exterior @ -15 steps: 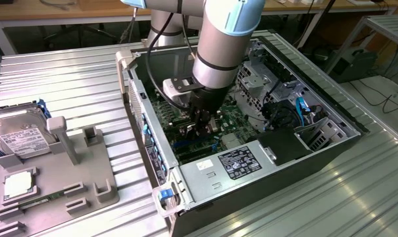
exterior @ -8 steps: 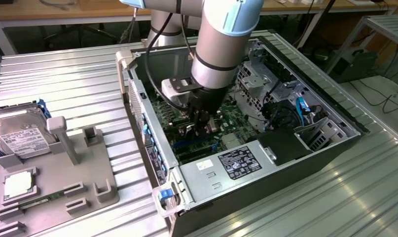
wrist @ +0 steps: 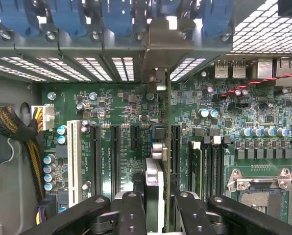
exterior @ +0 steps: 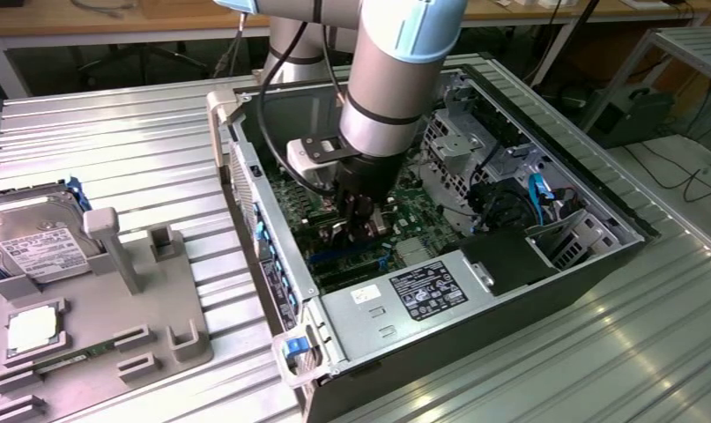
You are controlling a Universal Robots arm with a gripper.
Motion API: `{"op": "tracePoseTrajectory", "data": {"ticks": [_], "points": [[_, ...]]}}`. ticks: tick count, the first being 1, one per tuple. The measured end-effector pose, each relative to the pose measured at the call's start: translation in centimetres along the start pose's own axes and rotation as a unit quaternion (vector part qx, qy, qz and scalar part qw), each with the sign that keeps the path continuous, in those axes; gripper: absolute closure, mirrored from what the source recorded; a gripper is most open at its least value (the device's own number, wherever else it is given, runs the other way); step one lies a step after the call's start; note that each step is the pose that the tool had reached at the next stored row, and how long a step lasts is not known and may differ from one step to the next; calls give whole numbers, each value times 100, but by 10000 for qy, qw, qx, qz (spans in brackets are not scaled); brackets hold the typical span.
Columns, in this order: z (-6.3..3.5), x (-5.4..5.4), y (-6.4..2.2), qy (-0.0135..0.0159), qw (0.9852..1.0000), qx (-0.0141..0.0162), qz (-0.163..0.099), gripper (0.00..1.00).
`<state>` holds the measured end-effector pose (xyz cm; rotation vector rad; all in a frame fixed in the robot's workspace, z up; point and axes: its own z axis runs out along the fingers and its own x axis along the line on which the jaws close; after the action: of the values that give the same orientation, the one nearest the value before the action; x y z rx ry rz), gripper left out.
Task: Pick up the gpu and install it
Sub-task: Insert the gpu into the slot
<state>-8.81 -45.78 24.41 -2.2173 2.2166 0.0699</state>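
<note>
My gripper (exterior: 361,225) reaches down inside the open computer case (exterior: 243,189), just above the green motherboard (exterior: 420,220). In the wrist view the gpu (wrist: 166,127) shows edge-on as a thin green board between my black fingers (wrist: 131,215), and my gripper (wrist: 160,203) is shut on it. The card's silver bracket (wrist: 160,44) stands against the case's rear slot openings. The card hangs upright in line with the black expansion slots (wrist: 115,156) of the motherboard (wrist: 111,103); whether its edge sits in a slot I cannot tell.
A grey fixture (exterior: 108,326) at the exterior view's left carries a hard drive (exterior: 32,242) and a square cpu chip (exterior: 32,328). Inside the case are the power supply (exterior: 420,291), drive cages (exterior: 461,141), a cable bundle (wrist: 18,132), blue slot clips (wrist: 67,14) and the cpu socket (wrist: 258,191).
</note>
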Motion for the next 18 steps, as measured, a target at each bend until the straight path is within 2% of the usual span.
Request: {"op": "tracePoseTrajectory", "data": {"ticks": [5, 18], "points": [[0, -1, 27, 1, 10000, 0, 0, 72], [21, 0, 28, 0, 10000, -1, 0, 72]]}}
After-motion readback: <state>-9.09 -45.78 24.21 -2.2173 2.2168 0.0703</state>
